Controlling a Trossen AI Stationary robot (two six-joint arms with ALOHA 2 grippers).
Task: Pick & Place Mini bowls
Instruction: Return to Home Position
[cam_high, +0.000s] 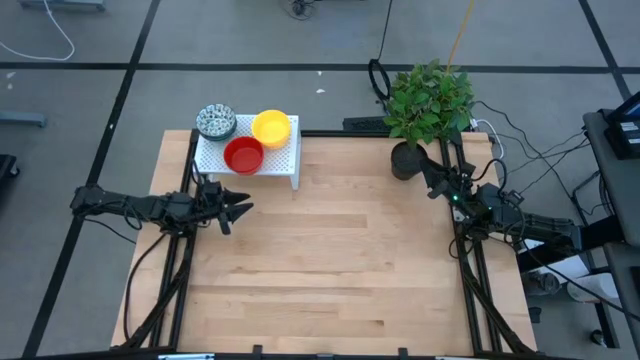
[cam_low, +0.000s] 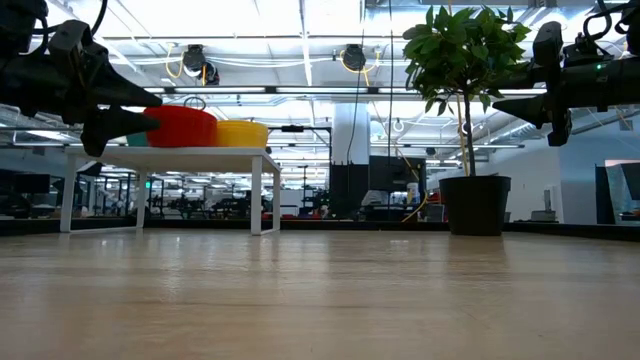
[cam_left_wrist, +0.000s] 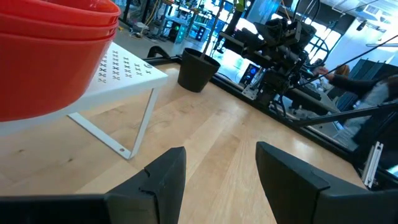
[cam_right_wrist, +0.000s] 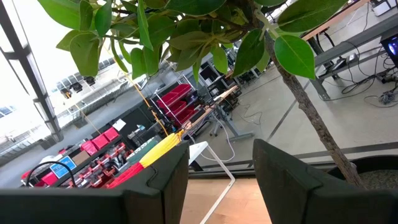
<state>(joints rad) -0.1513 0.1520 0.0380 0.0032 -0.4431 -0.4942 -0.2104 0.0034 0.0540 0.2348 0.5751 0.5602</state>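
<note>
High view shows us every bowl stacked on the rack at the bench's far left corner. A red stack stands nearest the front, with a yellow stack and a speckled stack behind it. We see no bowl on the bench itself. The left hand hovers just in front of the rack, pointing across the bench, fingers spread and empty. Its wrist view has the red stack close at one side. The right hand, likewise spread and empty, sits well apart by the plant. We judge the placing done. The left hand is the nearer one and the bowls lie beyond it toward the far edge, so drawing it back toward its own side should clear them
</note>
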